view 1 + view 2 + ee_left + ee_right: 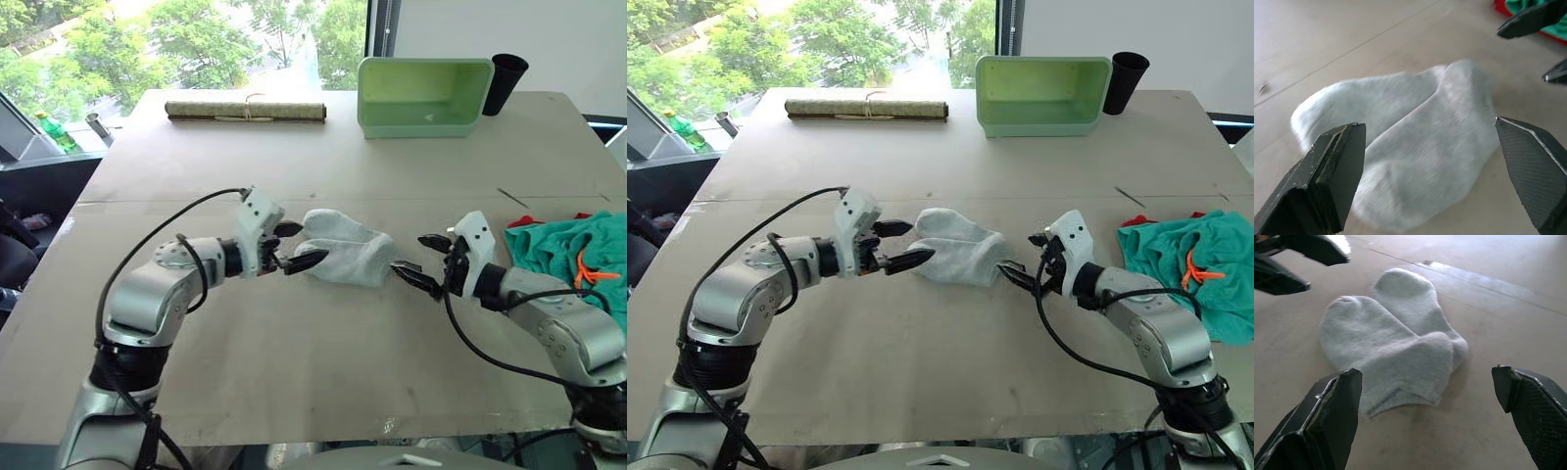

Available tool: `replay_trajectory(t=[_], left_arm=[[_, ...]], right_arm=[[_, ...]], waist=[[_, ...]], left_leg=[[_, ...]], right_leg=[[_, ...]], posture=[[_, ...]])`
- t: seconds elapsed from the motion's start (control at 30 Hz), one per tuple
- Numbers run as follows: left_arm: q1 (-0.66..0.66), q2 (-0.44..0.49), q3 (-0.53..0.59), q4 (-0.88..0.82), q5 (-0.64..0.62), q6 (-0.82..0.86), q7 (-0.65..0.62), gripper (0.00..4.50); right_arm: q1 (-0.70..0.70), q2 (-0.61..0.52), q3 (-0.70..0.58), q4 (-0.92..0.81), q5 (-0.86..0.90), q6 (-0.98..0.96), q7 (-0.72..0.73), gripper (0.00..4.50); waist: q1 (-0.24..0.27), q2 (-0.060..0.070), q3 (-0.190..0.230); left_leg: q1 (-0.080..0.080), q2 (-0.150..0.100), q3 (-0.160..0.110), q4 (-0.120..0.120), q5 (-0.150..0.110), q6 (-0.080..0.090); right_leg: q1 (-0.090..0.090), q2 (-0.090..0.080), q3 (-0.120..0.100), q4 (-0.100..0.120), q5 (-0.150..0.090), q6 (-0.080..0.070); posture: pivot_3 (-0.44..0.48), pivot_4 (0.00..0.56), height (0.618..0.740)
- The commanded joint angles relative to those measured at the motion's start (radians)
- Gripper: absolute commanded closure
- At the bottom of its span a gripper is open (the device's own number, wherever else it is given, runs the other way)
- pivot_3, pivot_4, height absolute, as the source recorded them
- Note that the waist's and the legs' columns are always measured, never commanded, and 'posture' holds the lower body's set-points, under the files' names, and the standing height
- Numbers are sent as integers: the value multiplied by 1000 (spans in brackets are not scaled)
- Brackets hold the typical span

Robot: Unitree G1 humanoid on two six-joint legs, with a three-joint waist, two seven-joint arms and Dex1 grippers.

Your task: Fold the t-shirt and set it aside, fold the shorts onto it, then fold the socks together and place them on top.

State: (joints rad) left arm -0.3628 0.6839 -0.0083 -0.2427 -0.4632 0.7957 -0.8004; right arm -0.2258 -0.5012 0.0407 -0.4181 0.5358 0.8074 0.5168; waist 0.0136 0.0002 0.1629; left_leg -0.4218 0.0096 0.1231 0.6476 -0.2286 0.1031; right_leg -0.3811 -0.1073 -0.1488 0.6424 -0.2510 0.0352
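The light grey socks [343,247] lie overlapped on the table's middle, flat between my two grippers. My left gripper [297,247] stands open just at the socks' left end, holding nothing. At the socks' right end my right gripper [425,260] is also open and empty. The teal shorts [573,250] with an orange drawstring [591,271] lie crumpled at the table's right edge. A strip of the red t-shirt [524,221] peeks out from under the shorts. In the left wrist view the socks [1415,142] lie just beyond the open fingers [1334,176].
A pale green bin [423,95] stands at the back of the table [294,362], a black cup [505,82] beside it on the right. A rolled mat [245,111] lies at the back left.
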Motion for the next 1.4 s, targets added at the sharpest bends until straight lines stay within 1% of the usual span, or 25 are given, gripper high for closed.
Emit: replay_trajectory(t=[0.03, 0.07, 0.1, 0.13, 0.17, 0.2, 0.23, 0.27, 0.33, 0.37, 0.43, 0.57, 0.6, 0.63, 0.7, 0.8, 0.83, 0.87, 0.9, 1.1, 1.17, 1.27, 1.4], left_arm=[[8, 35, 17, 84, 20, -64, -54, 18], [6, 43, 13, 109, 17, -69, -76, 18], [3, 48, 11, 131, 12, -73, -99, 0], [0, 49, 14, 151, 3, -71, -118, 0], [-8, 49, 16, 176, -1, -66, -129, 0], [-17, 46, 14, 201, 5, -73, -137, 0], [-28, 44, 13, 221, 4, -68, -145, 0], [-38, 41, 10, 238, 3, -63, -155, 0], [-63, 27, 6, 276, -3, -56, -168, 0], [-77, 17, 5, 297, -8, -48, -173, 0], [-110, -6, 8, 342, -24, -23, -185, 0], [-147, -28, -27, 406, 7, -27, -205, 0], [-153, -32, -36, 419, 14, -28, -208, 537], [-158, -34, -42, 429, 19, -33, -212, 807], [-165, -35, -46, 440, 24, -41, -222, 1933], [-179, -40, -20, 447, -3, -24, -233, 3231], [-186, -40, -11, 450, -12, -15, -238, 3594], [-191, -37, -7, 453, -16, -11, -244, 4086], [-192, -32, -6, 453, -17, -10, -250, 4432], [-197, -8, -1, 451, -8, -17, -273, 4432], [-212, 5, 8, 451, -2, -43, -281, 4432], [-321, 20, 36, 469, -15, -50, -286, 4432], [-432, 13, 29, 538, 3, -66, -294, 4432]], right_arm=[[-38, 38, -7, 41, 2, 37, -37, 0], [-48, 56, -13, 55, 10, 46, -43, 0], [-58, 70, -17, 66, 16, 51, -46, 405], [-67, 82, -19, 76, 21, 56, -46, 522], [-76, 92, -16, 86, 20, 58, -45, 761], [-86, 93, -3, 95, 13, 55, -35, 1339], [-94, 91, 8, 101, 8, 55, -21, 1734], [-100, 95, 12, 106, 10, 57, -13, 2315], [-107, 102, 13, 108, 16, 65, -7, 3142], [-108, 103, 13, 107, 15, 67, -7, 3725], [-110, 102, 11, 105, 14, 72, -6, 4457], [-114, 105, 6, 103, 11, 74, -11, 4457], [-116, 106, 5, 101, 11, 76, -13, 4500], [-116, 107, 3, 97, 11, 77, -16, 4500], [-114, 107, 1, 89, 12, 79, -19, 4500], [-103, 108, -7, 74, 16, 82, -27, 4500], [-100, 107, -9, 71, 17, 82, -29, 4500], [-99, 107, -10, 68, 17, 82, -30, 4500], [-97, 107, -10, 67, 16, 82, -32, 4500], [-98, 112, -13, 47, 25, 93, -45, 4500], [-102, 116, -16, 27, 38, 108, -52, 4500], [-113, 118, -31, -17, 67, 158, -72, 4500], [-133, 114, -44, -31, 81, 200, -92, 4500]], waist=[[-1, 1, 0], [2, 1, 1], [2, 1, 1], [1, 1, 1], [1, 1, 1], [1, 1, 1], [0, 1, 1], [1, 1, 1], [0, 1, 1], [0, 1, 1], [0, 1, 1], [-3, 1, 0], [-3, 1, 0], [-3, 1, 0], [-3, 1, 0], [-3, 1, 0], [-3, 1, 0], [-3, 1, 0], [-3, 1, 0], [-5, 1, 0], [-6, 1, 0], [0, 0, 1], [-2, 0, 1]], left_leg=[[0, 0, 0, 0, 0, 0], [-1, 0, 0, 0, 0, 0], [-2, 0, 0, 0, 0, 0], [-2, 0, 0, 0, 0, 0], [-3, 0, 0, 0, 0, 0], [-3, 0, 0, 0, 0, 0], [-3, 0, 0, 0, 0, 0], [-3, 0, 0, 0, 0, 0], [-3, 0, 0, 0, 0, 0], [-4, 0, 0, 0, 0, 0], [-5, 0, 0, 0, 0, 0], [-7, 0, 0, 1, 1, 1], [-7, 0, 0, 1, 1, 2], [-7, 0, 0, 1, 2, 2], [-7, 0, 0, 1, 2, 2], [-7, 0, 0, 1, 1, 0], [-7, 0, 0, 1, 1, 0], [-7, 0, 0, 1, 1, 0], [-7, 0, 0, 1, 1, 0], [-7, 0, 0, 1, 1, 0], [-8, 0, 0, 1, 1, 0], [-8, 0, 0, 2, 1, 0], [-9, 0, -2, 4, 1, -1]], right_leg=[[0, 0, 0, 0, 0, 0], [-1, 0, 0, 0, 0, 0], [-1, 0, 0, 0, 0, 0], [-1, 0, 0, 0, 0, 0], [-2, 0, 0, 0, 0, 0], [-2, 0, 0, 0, 0, 0], [-2, 0, 0, 0, 0, 0], [-3, 0, 0, 0, 0, 0], [-3, 0, 0, 0, 0, 0], [-4, 0, 0, 0, 0, 0], [-4, 0, -1, 0, 0, 0], [-5, 1, -1, 1, 0, 0], [-5, 1, -1, 1, 0, 0], [-5, 1, -1, 1, 0, 0], [-5, 1, -1, 1, 0, 0], [-6, 1, 0, 1, 0, 0], [-6, 1, -1, 1, 0, 0], [-6, 1, -1, 1, 0, 0], [-6, 1, -1, 1, 0, 0], [-6, 1, -1, 1, 0, 0], [-6, 1, -1, 1, 0, 0], [-6, 1, -1, 1, 0, 0], [-7, 1, -2, 1, 1, 0]], posture=[[0, 150, 740], [0, 150, 740], [0, 150, 740], [0, 150, 740], [0, 150, 740], [0, 150, 740], [0, 150, 740], [0, 150, 740], [0, 150, 740], [0, 150, 740], [0, 150, 740], [0, 150, 740], [0, 150, 740], [0, 150, 740], [0, 150, 740], [0, 150, 740], [0, 150, 740], [0, 150, 740], [0, 150, 740], [0, 150, 740], [0, 150, 740], [0, 150, 740], [0, 150, 740]])
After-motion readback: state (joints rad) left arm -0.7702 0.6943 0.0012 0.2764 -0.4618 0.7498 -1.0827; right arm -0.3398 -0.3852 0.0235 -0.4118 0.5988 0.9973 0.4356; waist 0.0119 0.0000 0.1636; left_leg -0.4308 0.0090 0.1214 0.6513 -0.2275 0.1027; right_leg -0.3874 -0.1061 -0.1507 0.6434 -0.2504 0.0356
